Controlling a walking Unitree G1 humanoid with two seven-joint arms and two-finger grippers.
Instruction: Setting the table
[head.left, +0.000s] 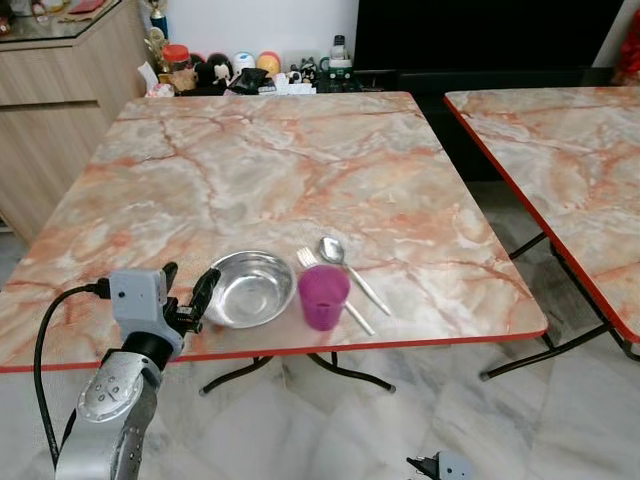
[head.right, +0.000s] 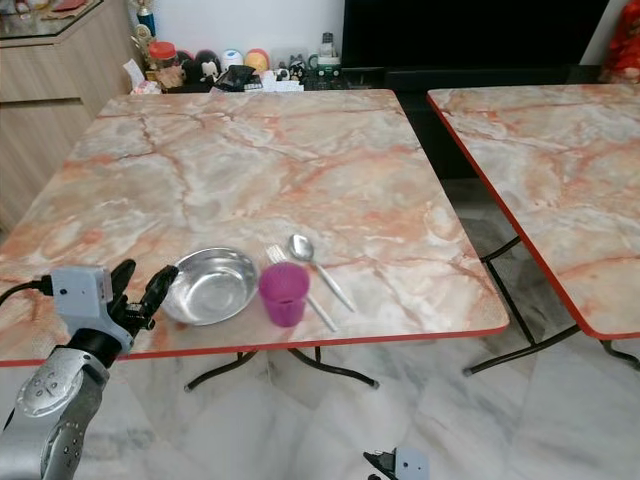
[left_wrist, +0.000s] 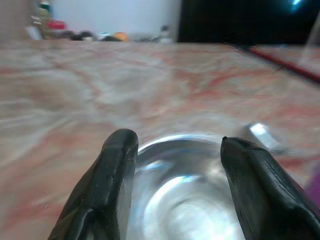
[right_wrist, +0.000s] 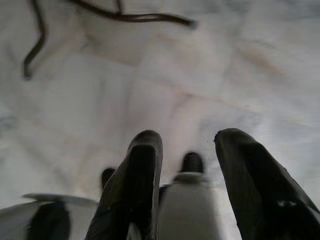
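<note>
Left gripper at the bowl, fingers apart.

The gripper hovers at the table's near edge, holding nothing; the steel bowl sits just ahead of its fingertips, close to one finger. Beyond the bowl, further from the gripper, stands a purple cup, with a fork and spoon lying beside it. The right gripper hangs over the floor, fingers parted.

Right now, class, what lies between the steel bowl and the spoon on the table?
The purple cup and the fork lie between the steel bowl and the spoon, as the left eye view shows.
</note>
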